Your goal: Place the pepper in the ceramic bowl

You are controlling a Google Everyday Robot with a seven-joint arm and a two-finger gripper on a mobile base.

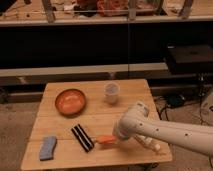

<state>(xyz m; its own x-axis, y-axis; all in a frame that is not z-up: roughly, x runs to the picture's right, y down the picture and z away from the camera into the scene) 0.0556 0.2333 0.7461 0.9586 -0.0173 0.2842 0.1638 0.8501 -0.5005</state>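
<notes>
The gripper [117,138], low over the table [100,116] near its front edge, is masked by the wrist of the white arm [165,131]. The right end of the pepper [105,139] vanishes beneath it. The arm runs off the right border and crosses the table's right edge. Shelf contents [115,6] are cropped by the top border.

Dim, warm light, mostly from overhead. The bench [100,119] top is the brightest patch and the band behind it is near black. My arm [165,131] has a soft highlight along the top and a shaded underside. My gripper [114,139] is low at the bench front, holding the pepper [105,139], in shadow. Orange cast throughout, no hard glare.
</notes>
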